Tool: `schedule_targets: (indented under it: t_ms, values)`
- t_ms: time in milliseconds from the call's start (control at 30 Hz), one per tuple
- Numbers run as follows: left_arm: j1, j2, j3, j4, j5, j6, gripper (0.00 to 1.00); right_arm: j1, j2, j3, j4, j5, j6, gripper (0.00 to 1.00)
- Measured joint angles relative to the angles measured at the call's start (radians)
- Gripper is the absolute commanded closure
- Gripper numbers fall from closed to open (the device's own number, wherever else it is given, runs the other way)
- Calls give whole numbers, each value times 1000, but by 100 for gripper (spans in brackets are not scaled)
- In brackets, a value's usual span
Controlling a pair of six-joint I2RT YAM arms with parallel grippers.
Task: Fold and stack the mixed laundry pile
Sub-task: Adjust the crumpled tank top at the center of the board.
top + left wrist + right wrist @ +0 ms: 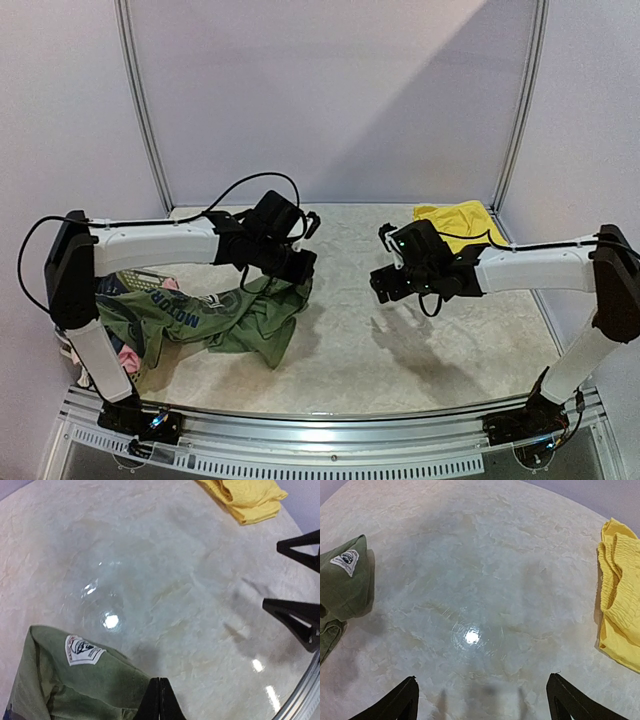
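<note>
The left gripper (296, 266), fingers pressed together, pinches an edge of the olive-green top (235, 320), which trails from it toward the near left across the table (350, 350). The right gripper (481, 679) hangs spread wide and empty, the yellow shorts (460, 222) lying to its far right. The left arm (150, 245) hides most of what lies beneath it, with part of the green top and some pink and dark blue cloth peeking out

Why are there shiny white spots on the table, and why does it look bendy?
Left wrist view: light glares off the glossy table beside the green top, and the wide lens bulges it. Right wrist view: one glare spot, soft shadows. Top view: arm shadows darken the table.
</note>
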Motion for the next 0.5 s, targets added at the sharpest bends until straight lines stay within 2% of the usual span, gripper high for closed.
schedule_targets:
  t_ms: [267, 500]
  values:
    - [-6, 73, 185, -6, 47, 15, 100, -3, -195, -120, 49, 2, -42, 10]
    - [-22, 157, 363, -32, 121, 20, 100, -3, -267, -185, 126, -70, -68, 10]
